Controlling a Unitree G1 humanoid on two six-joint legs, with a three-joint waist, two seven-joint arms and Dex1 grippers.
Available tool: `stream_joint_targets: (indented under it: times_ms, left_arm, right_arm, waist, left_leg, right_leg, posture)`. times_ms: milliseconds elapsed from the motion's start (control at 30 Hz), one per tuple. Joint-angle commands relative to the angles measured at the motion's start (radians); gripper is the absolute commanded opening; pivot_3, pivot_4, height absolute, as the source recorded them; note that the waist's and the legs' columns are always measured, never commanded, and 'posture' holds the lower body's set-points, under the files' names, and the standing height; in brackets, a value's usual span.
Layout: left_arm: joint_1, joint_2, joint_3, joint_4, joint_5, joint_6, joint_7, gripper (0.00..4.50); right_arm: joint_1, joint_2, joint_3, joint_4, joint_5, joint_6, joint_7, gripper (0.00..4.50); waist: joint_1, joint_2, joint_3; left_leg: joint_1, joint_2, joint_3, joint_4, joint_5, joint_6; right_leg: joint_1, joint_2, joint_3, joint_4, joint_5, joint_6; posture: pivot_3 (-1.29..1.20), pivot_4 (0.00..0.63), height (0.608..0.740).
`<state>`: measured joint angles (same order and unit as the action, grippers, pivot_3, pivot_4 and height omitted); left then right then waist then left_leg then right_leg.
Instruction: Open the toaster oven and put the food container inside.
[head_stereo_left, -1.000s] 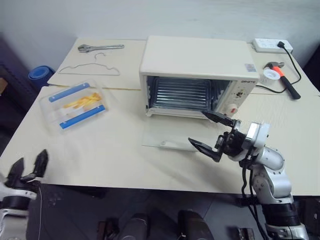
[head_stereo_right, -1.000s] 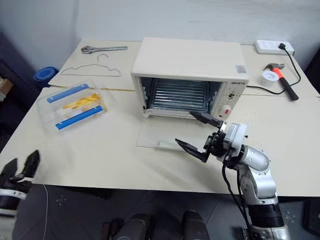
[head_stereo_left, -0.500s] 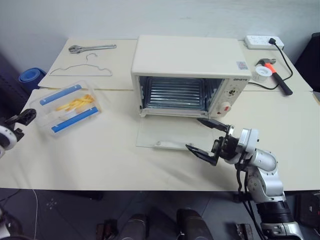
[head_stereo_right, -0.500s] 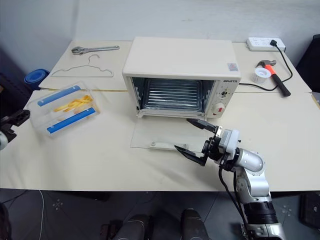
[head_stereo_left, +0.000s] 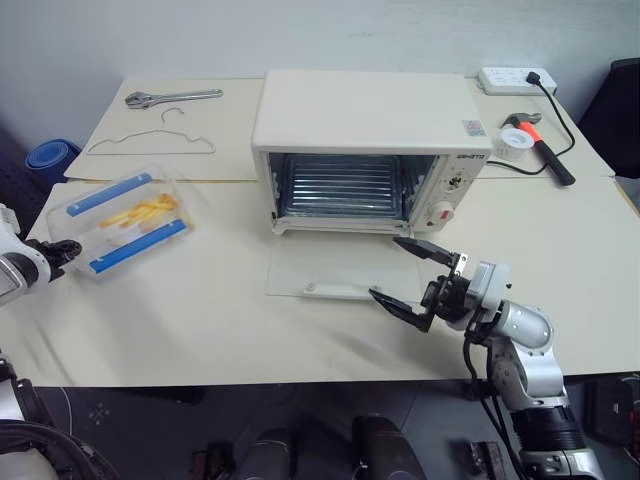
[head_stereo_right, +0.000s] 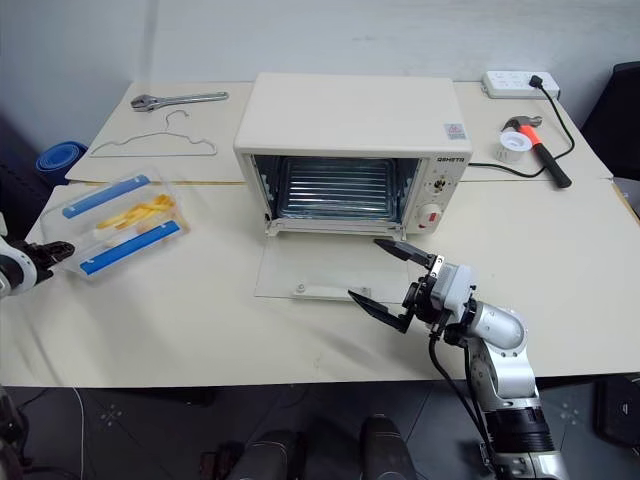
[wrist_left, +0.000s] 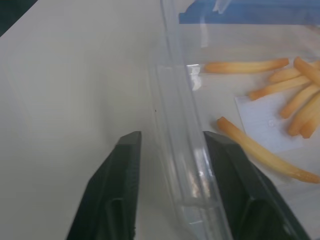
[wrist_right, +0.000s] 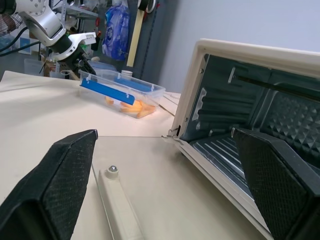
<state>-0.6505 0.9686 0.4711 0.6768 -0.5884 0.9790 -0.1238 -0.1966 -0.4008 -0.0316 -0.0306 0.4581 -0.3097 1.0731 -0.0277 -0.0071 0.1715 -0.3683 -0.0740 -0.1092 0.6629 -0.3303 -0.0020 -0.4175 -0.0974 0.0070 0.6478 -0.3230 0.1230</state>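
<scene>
The cream-white toaster oven (head_stereo_left: 365, 110) stands mid-table with its glass door (head_stereo_left: 330, 268) dropped flat on the tabletop and its rack bare. The food container (head_stereo_left: 118, 222), a clear box with two blue clips and yellow sticks inside, lies at the table's left. My left gripper (wrist_left: 170, 137) is at the container's near-left end. Its fingers (wrist_left: 122, 180) stand on either side of the clear end wall, with a thin gap showing on one side. My right gripper (head_stereo_left: 385, 267) hovers open over the door's front right corner, holding nothing.
A wrench (head_stereo_left: 172, 97) and a wire hanger (head_stereo_left: 150, 142) lie at the back left. A power strip (head_stereo_left: 515, 78), a tape roll (head_stereo_left: 515, 140) and a hammer (head_stereo_left: 548, 155) sit at the back right. A blue object (head_stereo_left: 48, 155) is off the table's left edge.
My left arm moved forward from near the table's front edge and reached the container's end, and its fingers narrowed around the wall. The right gripper moved down slightly. The camera shifted.
</scene>
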Motion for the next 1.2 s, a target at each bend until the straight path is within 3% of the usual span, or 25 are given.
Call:
stream_joint_targets:
  times_ms: [33, 133, 333, 433, 600, 767, 933, 1200]
  left_arm:
    - [0.032, 0.04, 0.007, -0.104, 0.015, 0.02, -0.073, 0.88]
    - [0.119, 0.065, 0.008, -0.254, 0.01, 0.053, -0.144, 0.24]
    - [0.308, 0.079, 0.104, -0.669, -0.1, 0.283, -0.229, 0.24]
    - [0.33, 0.042, 0.125, -0.865, -0.164, 0.419, -0.221, 0.24]
    - [0.216, -0.111, 0.093, -1.076, -0.211, 0.607, -0.149, 0.24]
    - [0.103, -0.316, -0.003, -1.158, -0.191, 0.635, -0.012, 0.24]
    - [0.006, -0.551, -0.079, -1.139, -0.112, 0.635, 0.119, 0.24]
    - [-0.056, -0.762, -0.124, -1.072, 0.01, 0.616, 0.182, 0.24]
  right_arm:
    - [0.01, -0.008, -0.018, -0.033, 0.001, -0.025, -0.013, 4.5]
    - [0.028, -0.026, -0.034, -0.041, 0.005, -0.024, -0.017, 4.5]
    - [0.103, -0.102, -0.08, -0.068, 0.042, 0.004, 0.016, 4.5]
    - [0.13, -0.134, -0.1, -0.08, 0.044, 0.024, 0.007, 4.5]
    - [0.17, -0.159, -0.124, -0.133, 0.04, 0.071, -0.041, 4.5]
    - [0.238, -0.173, -0.161, -0.255, 0.063, 0.142, -0.103, 4.5]
    - [0.339, -0.204, -0.211, -0.335, 0.061, 0.191, -0.135, 4.5]
    - [0.364, -0.169, -0.209, -0.367, 0.035, 0.198, -0.212, 4.5]
  waist:
    - [-0.001, 0.0, 0.0]
    - [-0.001, 0.0, 0.0]
    - [0.003, 0.0, 0.0]
    - [0.008, 0.0, 0.0]
    - [0.026, 0.0, 0.0]
    - [0.03, 0.0, 0.0]
    - [0.041, -0.001, 0.001]
    - [0.048, -0.002, 0.001]
  left_leg:
    - [0.0, 0.0, 0.0, 0.0, 0.0, 0.0]
    - [-0.001, 0.0, 0.0, 0.0, 0.0, 0.0]
    - [-0.002, 0.0, 0.0, 0.0, 0.0, 0.001]
    - [-0.001, 0.001, -0.001, 0.001, 0.0, 0.001]
    - [0.0, 0.001, 0.0, 0.002, 0.0, 0.0]
    - [0.0, 0.0, 0.0, 0.003, 0.0, 0.0]
    - [-0.001, 0.0, 0.001, 0.004, 0.0, 0.0]
    - [0.001, 0.001, 0.005, 0.004, 0.0, 0.0]
  right_leg:
    - [0.0, 0.0, 0.0, 0.0, 0.0, 0.0]
    - [-0.001, 0.0, 0.001, 0.0, 0.0, 0.0]
    - [0.0, -0.001, 0.007, -0.001, 0.0, 0.0]
    - [0.001, -0.001, 0.008, -0.003, 0.0, 0.0]
    - [0.002, -0.001, 0.009, -0.004, 0.0, 0.0]
    - [0.002, 0.0, 0.009, -0.003, 0.0, 0.0]
    - [0.003, 0.0, 0.006, -0.004, 0.0, 0.0]
    - [0.003, 0.001, 0.003, -0.004, 0.0, 0.0]
  posture:
    - [0.0, 0.15, 0.74]
    - [0.0, 0.15, 0.74]
    - [0.0, 0.15, 0.74]
    - [0.0, 0.15, 0.74]
    - [0.0, 0.15, 0.74]
    - [0.0, 0.15, 0.74]
    - [0.0, 0.15, 0.74]
    - [0.0, 0.15, 0.74]
